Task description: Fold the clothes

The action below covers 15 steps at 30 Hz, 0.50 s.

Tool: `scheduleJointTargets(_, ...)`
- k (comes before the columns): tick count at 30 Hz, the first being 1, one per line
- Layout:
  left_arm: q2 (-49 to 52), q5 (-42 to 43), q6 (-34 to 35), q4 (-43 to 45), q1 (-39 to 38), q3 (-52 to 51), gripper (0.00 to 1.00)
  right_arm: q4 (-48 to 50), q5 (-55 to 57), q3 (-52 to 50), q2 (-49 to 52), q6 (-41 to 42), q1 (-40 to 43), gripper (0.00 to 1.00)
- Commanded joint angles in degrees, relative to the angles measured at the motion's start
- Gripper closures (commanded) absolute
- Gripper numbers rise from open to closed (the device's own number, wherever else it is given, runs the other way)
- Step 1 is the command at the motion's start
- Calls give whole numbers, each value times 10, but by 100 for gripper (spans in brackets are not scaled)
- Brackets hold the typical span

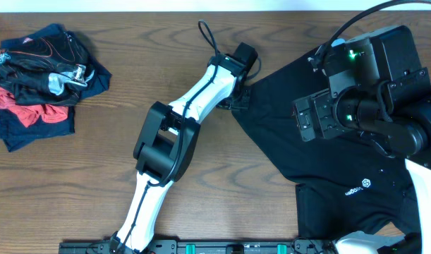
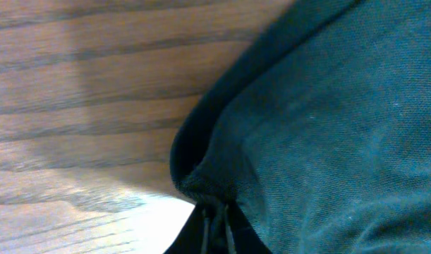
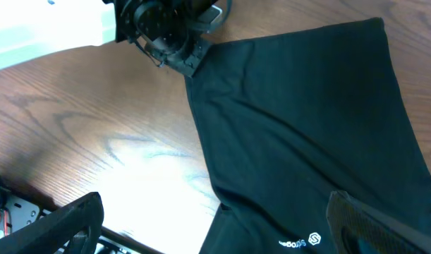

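Note:
A large black T-shirt (image 1: 307,162) lies spread on the right half of the wooden table, its small white logo (image 1: 360,185) near the front. My left gripper (image 1: 238,99) is down at the shirt's left corner, and the left wrist view shows its jaws shut on a pinch of the black fabric (image 2: 286,127) at the hem, right on the table. The right wrist view shows the same grip from afar, with the left gripper (image 3: 178,51) at the shirt's (image 3: 307,120) far corner. My right gripper (image 3: 215,229) hangs open high above the shirt, holding nothing, the logo (image 3: 303,242) below it.
A heap of other clothes (image 1: 39,77), black, red and navy, sits at the table's far left corner. Bare wood (image 1: 109,162) lies between the heap and the left arm. A black rail (image 1: 201,247) runs along the front edge.

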<state>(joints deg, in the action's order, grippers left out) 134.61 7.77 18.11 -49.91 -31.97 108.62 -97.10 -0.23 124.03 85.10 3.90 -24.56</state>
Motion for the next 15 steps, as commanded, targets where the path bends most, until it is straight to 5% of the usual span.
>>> scheduleJointTargets(1, 7, 3, 0, -2, -5, 12, 94, -2, 2, 8, -8, 3, -6, 1)
scheduleJointTargets(15, -7, -55, 13, -39, 54, 12, 94, -2, 2, 8, -8, 3, -6, 1)
